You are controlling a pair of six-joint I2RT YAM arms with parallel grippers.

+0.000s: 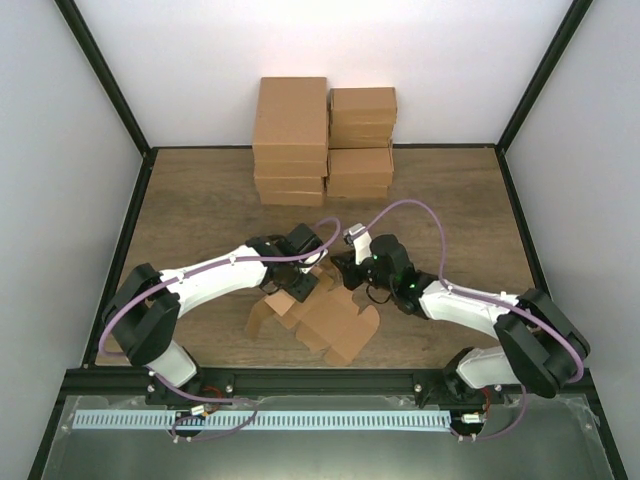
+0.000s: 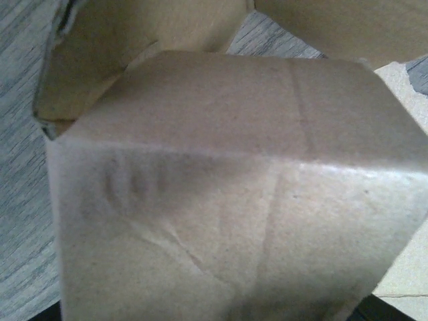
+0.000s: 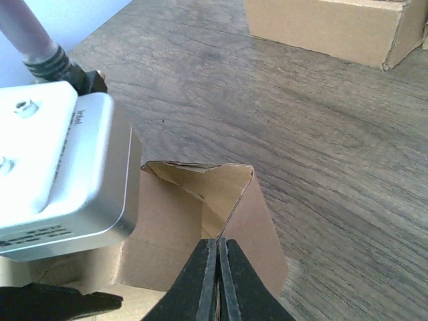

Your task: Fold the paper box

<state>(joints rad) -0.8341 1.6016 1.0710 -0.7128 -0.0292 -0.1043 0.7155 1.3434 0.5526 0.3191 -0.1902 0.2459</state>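
The paper box (image 1: 335, 322) is a brown cardboard blank, partly folded, lying on the wooden table between the arms. My right gripper (image 3: 219, 244) is shut on the edge of a raised flap (image 3: 257, 221); in the top view it (image 1: 338, 268) sits at the blank's far edge. My left gripper (image 1: 302, 288) is on the blank's far left part. In the left wrist view, creased cardboard (image 2: 227, 194) fills the frame and hides the jaws.
Two stacks of folded cardboard boxes (image 1: 291, 140) (image 1: 361, 140) stand at the back of the table; one box shows in the right wrist view (image 3: 328, 27). The left arm's silver wrist camera (image 3: 60, 167) is close beside the right gripper.
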